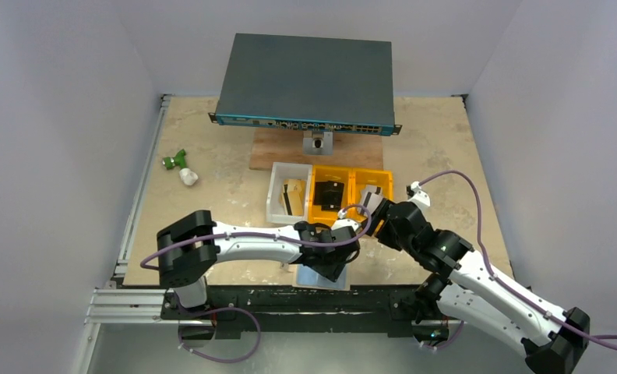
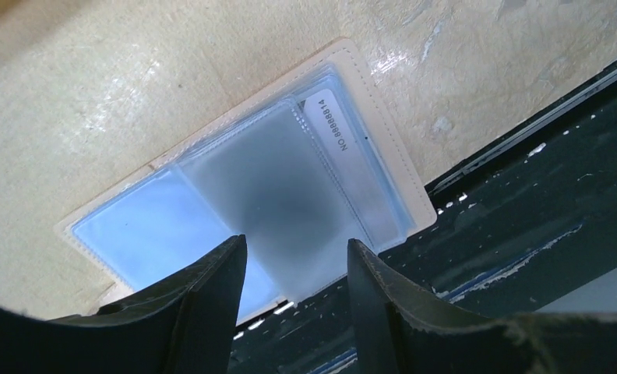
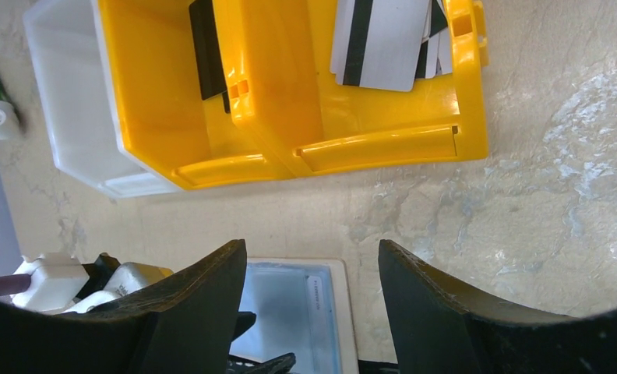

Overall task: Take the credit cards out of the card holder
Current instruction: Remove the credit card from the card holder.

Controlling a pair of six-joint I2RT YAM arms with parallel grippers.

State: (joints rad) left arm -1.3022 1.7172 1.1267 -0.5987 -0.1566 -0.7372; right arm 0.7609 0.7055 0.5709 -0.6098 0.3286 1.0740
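Two claws, one card holder [image 2: 251, 195]; left wrist view first. Holder spread open and flat at the near edge of the bench [image 2: 134, 78], pale blue inside upward, one corner apparently past the edge and over the dark frame rail [image 2: 523, 226]. Clear sleeves across both panels. One card [image 2: 333, 125] with a printed number tucked in the sleeve by the far stitched border; remaining sleeves too hazy to judge. Above, the left claw [image 2: 297, 269]: parted, empty, no contact with the holder.

Right wrist view. Here the right claw [image 3: 313, 292]: parted likewise, gripping nothing, aimed past the holder at the yellow bins, with the left arm's wrist close beside. Beyond, three bins touching in a row: white bin [image 3: 64, 101], middle yellow bin [image 3: 157, 101] with a black item [image 3: 204, 47], right yellow bin [image 3: 383, 148] with striped cards [image 3: 379, 39].

Top view. Left arm over the holder, right arm at the right yellow bin, bins just behind, network switch [image 1: 305, 74] on its stand farther back, green-and-white fitting [image 1: 179, 165] well apart at the left.

Step in hand, as judged: extraction partly done, approach for the remaining card. Next move: pin one panel with one claw, pinch the exposed card end with the other, draw along the sleeve, then carry to the bin. Obstacles: crowded wrists over a small target, little card edge to grip, and risk of pushing the holder off the bench.
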